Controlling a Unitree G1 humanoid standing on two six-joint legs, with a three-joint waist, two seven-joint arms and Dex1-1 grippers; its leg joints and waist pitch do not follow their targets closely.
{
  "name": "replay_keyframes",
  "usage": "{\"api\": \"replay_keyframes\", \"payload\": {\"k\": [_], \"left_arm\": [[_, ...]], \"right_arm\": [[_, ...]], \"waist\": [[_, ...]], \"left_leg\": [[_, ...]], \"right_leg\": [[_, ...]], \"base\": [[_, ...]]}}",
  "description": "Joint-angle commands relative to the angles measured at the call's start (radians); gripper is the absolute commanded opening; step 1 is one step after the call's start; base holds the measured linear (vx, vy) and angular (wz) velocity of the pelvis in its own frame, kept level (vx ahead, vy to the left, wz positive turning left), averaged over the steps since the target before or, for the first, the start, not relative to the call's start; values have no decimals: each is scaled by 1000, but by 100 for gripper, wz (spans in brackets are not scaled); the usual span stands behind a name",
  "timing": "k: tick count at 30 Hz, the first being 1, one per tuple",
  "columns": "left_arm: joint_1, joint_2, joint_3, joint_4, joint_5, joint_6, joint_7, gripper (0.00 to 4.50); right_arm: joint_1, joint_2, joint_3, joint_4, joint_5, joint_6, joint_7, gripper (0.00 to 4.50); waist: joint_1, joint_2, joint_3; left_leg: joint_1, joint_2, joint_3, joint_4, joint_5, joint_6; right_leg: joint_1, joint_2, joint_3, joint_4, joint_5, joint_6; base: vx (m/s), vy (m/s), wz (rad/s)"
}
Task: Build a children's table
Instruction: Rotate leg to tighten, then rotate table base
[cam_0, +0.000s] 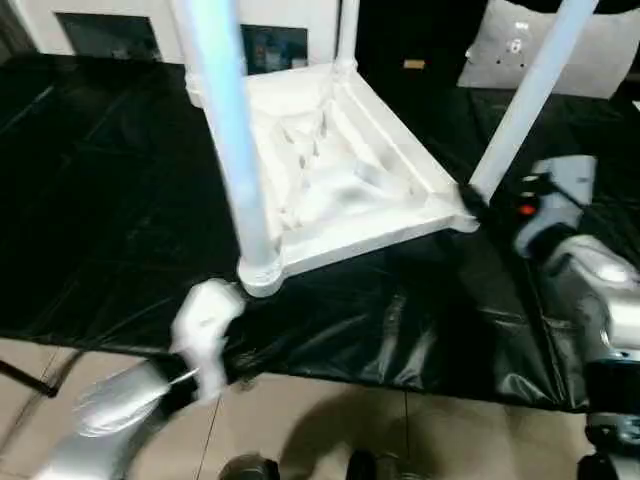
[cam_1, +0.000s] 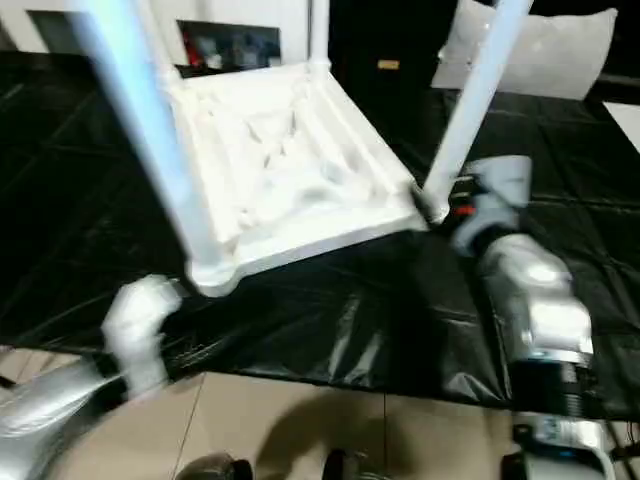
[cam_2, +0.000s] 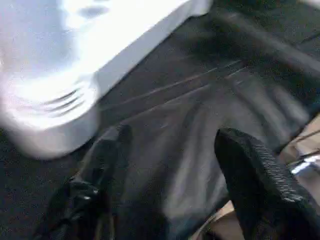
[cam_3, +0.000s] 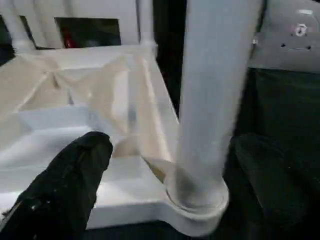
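- On black sheeting, upside down: all-white plastic children's table (cam_0: 340, 170), ribbed underside up, tapered legs standing upright.
- Just beside near-right leg (cam_3: 210, 100): right gripper (cam_3: 170, 170), black fingers spread either side, nearer arm.
- Near-left corner socket (cam_0: 262, 272): left gripper (cam_2: 170, 165) close below, fingers apart, holding nothing.

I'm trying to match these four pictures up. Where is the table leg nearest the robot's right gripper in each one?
Left eye view: the leg rises at upper right.
Right eye view: it rises right of centre.
Left wrist view: I cannot place it.
Right wrist view: it stands large, centre-right.
Shared landmark: the ribbed tabletop.
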Motion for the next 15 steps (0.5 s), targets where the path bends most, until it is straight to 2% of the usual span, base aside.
{"api": "replay_keyframes", "payload": {"k": [1,3,4,5,8,10,11,14,15], "left_arm": [[12,21,54,-33,-19,15,9,334],[13,52,106,-33,-20,20,19,344],[-11,73,141,-17,-39,30,16,348],[-30,90,157,-7,-52,34,13,356],[-40,101,165,-1,-58,36,11,378],[-93,107,184,27,-69,45,24,389],[-107,102,183,35,-70,43,28,397],[-170,74,168,68,-100,38,42,419],[-186,69,162,77,-108,42,43,425]], "right_arm": [[24,12,21,-19,-2,0,12,450],[57,21,50,-51,2,19,25,450],[90,28,87,-83,3,35,46,450],[113,36,118,-104,1,48,59,450],[127,42,136,-115,-1,56,67,450],[172,76,206,-143,-31,85,61,450],[179,82,224,-146,-41,88,59,450],[189,105,267,-142,-67,102,43,450],[187,109,273,-138,-75,104,36,450]], "waist": [[-4,-3,-62],[-7,-4,-61],[-11,1,-62],[-13,0,-61],[-14,3,-62],[-14,7,-63],[-13,10,-66],[-12,8,-65],[-10,10,-67]], "left_leg": [[-3,102,-47,-75,-45,131],[-2,104,-50,-77,-60,127],[1,104,-52,-77,-68,127],[1,105,-52,-77,-69,125],[5,110,-55,-80,-81,119],[5,114,-56,-80,-74,106],[7,115,-57,-80,-68,103],[3,111,-53,-79,-65,93],[6,112,-53,-78,-69,86]], "right_leg": [[60,-124,97,-93,-348,-67],[60,-123,97,-93,-359,-60],[59,-122,96,-95,-364,-56],[58,-122,97,-94,-363,-54],[55,-123,99,-91,-352,-68],[55,-125,103,-84,-320,-81],[56,-127,104,-82,-302,-89],[59,-132,108,-82,-296,-103],[60,-132,107,-83,-298,-106]], "base": [[0,0,0],[0,0,0],[0,0,0],[0,0,0],[0,0,0],[0,0,0],[0,0,0],[0,0,0],[0,0,0]]}}
